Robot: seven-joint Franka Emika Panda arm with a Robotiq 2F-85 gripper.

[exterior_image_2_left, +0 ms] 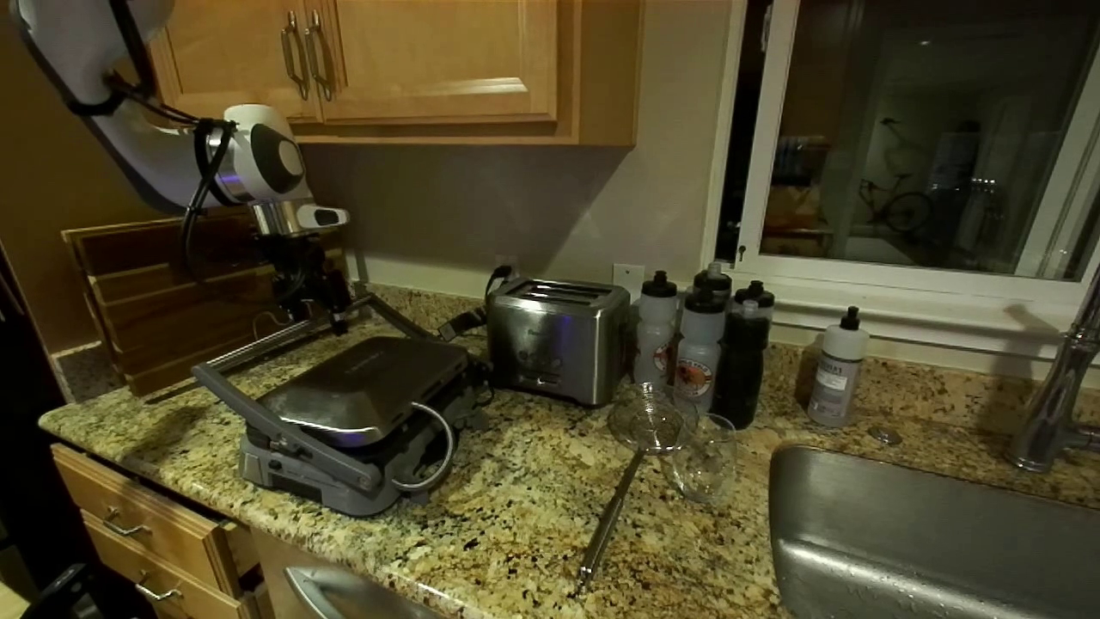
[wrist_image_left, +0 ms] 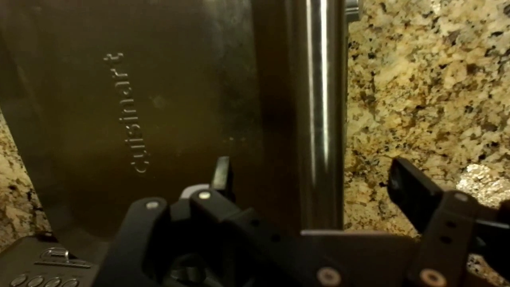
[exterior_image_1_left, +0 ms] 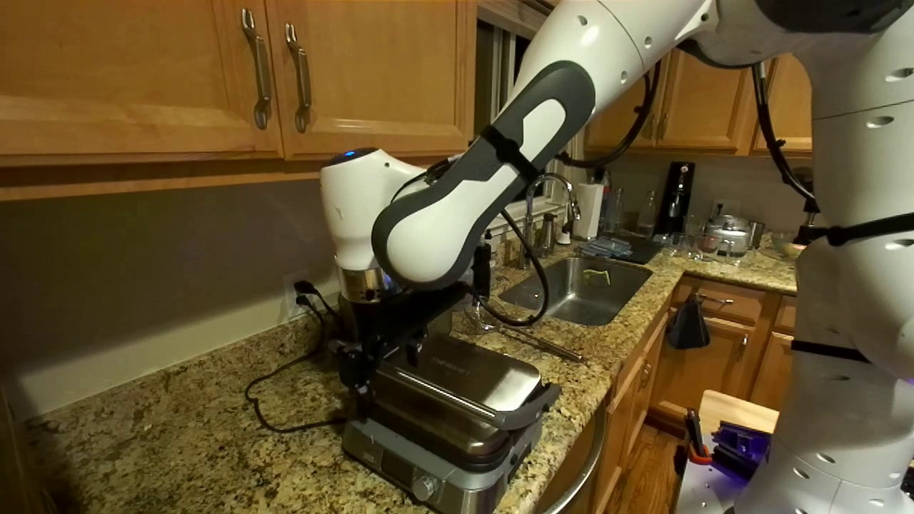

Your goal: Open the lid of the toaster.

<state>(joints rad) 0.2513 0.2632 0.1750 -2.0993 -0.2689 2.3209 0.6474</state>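
Note:
The toaster is a silver-and-black contact grill (exterior_image_1_left: 428,467) on the granite counter, also in an exterior view (exterior_image_2_left: 301,481). Its brushed-silver lid (exterior_image_1_left: 475,364) is down; it shows in an exterior view (exterior_image_2_left: 369,378) and in the wrist view with raised lettering (wrist_image_left: 131,99). A silver bar handle (wrist_image_left: 324,99) spans the lid's front, also in an exterior view (exterior_image_2_left: 271,341). My gripper (wrist_image_left: 310,167) is open, pointing down at the handle. In the wrist view the handle runs between the spread fingers, apart from both. The gripper also shows in both exterior views (exterior_image_1_left: 385,371) (exterior_image_2_left: 315,322).
A chrome slot toaster (exterior_image_2_left: 559,344) stands beside the grill, with several bottles (exterior_image_2_left: 700,344) past it. A glass lid (exterior_image_2_left: 649,421) and a metal rod (exterior_image_2_left: 610,520) lie near the sink (exterior_image_1_left: 585,289). Wall cabinets (exterior_image_1_left: 378,71) hang above. A black cord (exterior_image_1_left: 285,428) lies behind the grill.

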